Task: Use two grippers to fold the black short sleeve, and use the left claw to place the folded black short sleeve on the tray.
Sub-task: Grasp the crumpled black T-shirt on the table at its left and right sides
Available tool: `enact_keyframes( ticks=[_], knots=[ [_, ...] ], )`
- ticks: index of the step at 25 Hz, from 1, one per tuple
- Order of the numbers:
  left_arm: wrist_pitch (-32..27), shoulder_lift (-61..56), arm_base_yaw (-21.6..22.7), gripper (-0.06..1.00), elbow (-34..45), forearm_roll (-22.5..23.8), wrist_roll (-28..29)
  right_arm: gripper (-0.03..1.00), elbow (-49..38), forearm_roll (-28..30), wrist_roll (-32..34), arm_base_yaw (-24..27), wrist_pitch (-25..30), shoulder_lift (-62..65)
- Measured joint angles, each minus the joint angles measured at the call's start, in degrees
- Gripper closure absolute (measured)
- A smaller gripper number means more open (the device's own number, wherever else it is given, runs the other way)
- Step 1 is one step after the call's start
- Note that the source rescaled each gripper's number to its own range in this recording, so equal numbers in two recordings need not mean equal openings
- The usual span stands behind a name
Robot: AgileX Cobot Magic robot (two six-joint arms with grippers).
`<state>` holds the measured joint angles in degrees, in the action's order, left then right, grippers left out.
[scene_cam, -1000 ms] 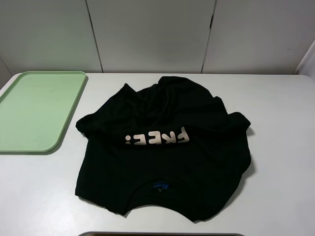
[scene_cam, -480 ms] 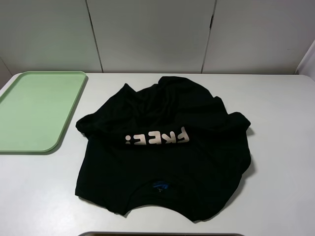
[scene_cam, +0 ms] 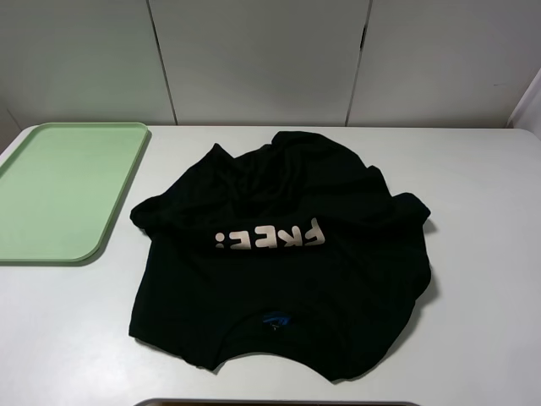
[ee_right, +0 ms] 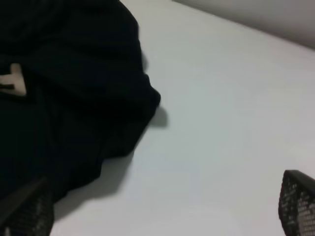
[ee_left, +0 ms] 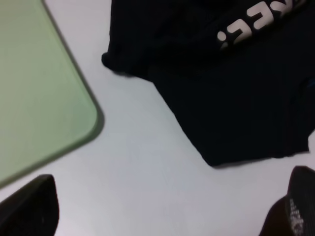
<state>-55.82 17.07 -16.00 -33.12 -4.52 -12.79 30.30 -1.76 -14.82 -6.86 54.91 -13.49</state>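
Nothing moved: black short sleeve [scene_cam: 279, 279] still lies near tray [scene_cam: 59, 190].

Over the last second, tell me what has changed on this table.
Nothing visibly changed. The black short sleeve lies crumpled on the table in the same place and shape, with its lettering facing up. The tray sits where it was, beside the shirt.
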Motion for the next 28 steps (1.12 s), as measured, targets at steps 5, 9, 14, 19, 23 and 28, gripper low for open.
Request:
enact_keyframes(
  ticks=[5, 9, 14, 19, 23, 28],
  knots=[
    [1.8, 13.6, -0.2, 0.03, -4.8, -2.3, -5.9, -0.03, 4.1, -0.1, -2.5, -4.0, -5.2, -14.0],
    [2.7, 23.5, -0.2, 0.03, -7.0, -6.3, -10.3, -0.03, 6.9, -0.2, -6.3, -5.3, -7.8, -26.5],
    [4.9, 31.6, -0.2, 0.04, -7.2, -7.3, -12.8, -0.03, 9.9, -0.2, -10.9, -5.3, -11.5, -42.1],
    [7.5, 34.7, -0.2, 0.04, -7.2, -7.3, -13.0, -0.03, 11.4, -0.8, -14.3, -5.3, -16.6, -54.6],
    [7.7, 35.0, -0.2, 0.04, -7.2, -7.3, -13.1, -0.03, 11.4, -0.7, -21.4, -5.3, -18.3, -61.7],
    [8.2, 35.0, -0.2, 0.04, -7.2, -7.3, -13.2, -0.03, 11.4, 1.4, -30.7, -5.3, -20.3, -65.6]
  ],
)
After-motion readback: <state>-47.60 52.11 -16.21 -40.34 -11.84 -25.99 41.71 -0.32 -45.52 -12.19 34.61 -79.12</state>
